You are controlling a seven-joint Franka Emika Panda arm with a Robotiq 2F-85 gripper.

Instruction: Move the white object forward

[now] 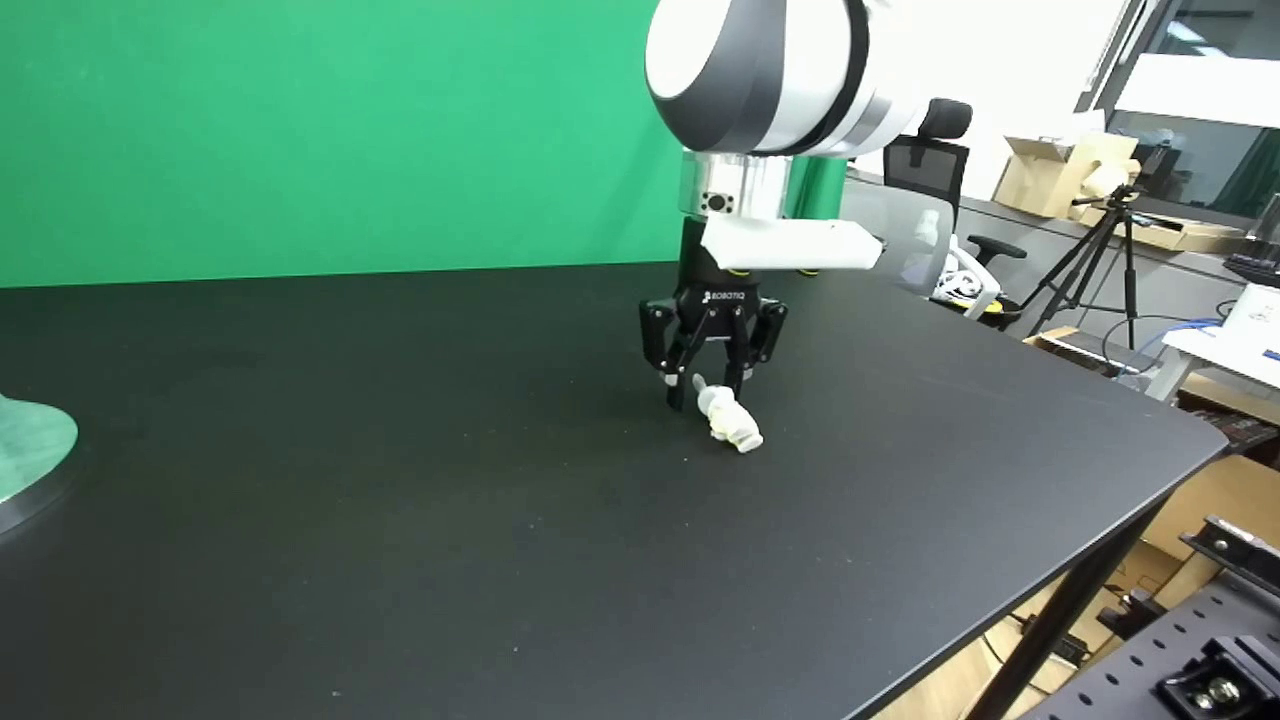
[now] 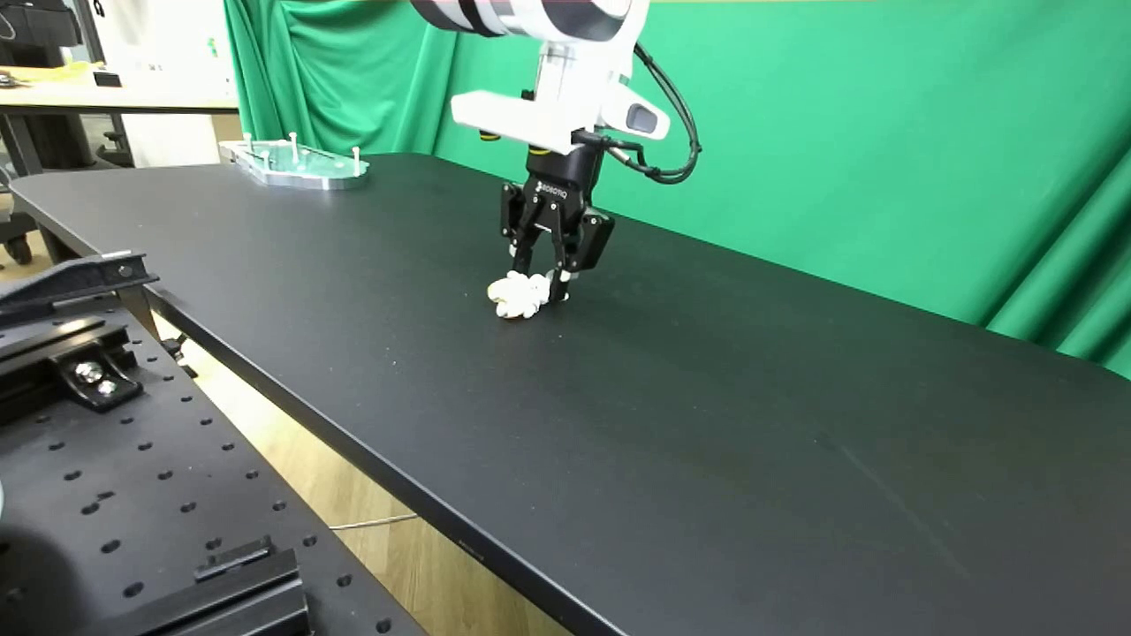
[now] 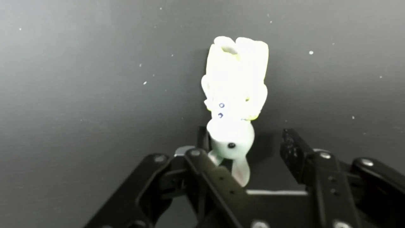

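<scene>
White toy rabbit (image 3: 235, 85) lies at the tips of the gripper (image 1: 706, 395)

We see the rabbit stretched out on the dark table (image 1: 400, 560), between the edge along the green curtain (image 2: 839, 177) and the edge beside the perforated board (image 2: 212, 481). In both exterior views its feet point toward the board's edge and its ears toward the curtain's. In the wrist view we make out a black eye and two blue buttons facing up, and the head shows between the gripper's fingers (image 3: 294, 155). These stand wide apart: one is just beside the head, the other leaves a gap. We cannot tell whether the nearer finger touches. One ear is partly hidden by the gripper. In an exterior view we spot a clear plate (image 2: 305, 183) with white pegs by the end edge of the table, near its curtain-side corner. A pale green disc (image 1: 35, 445), cut off at the frame, is well apart from the rabbit.
</scene>
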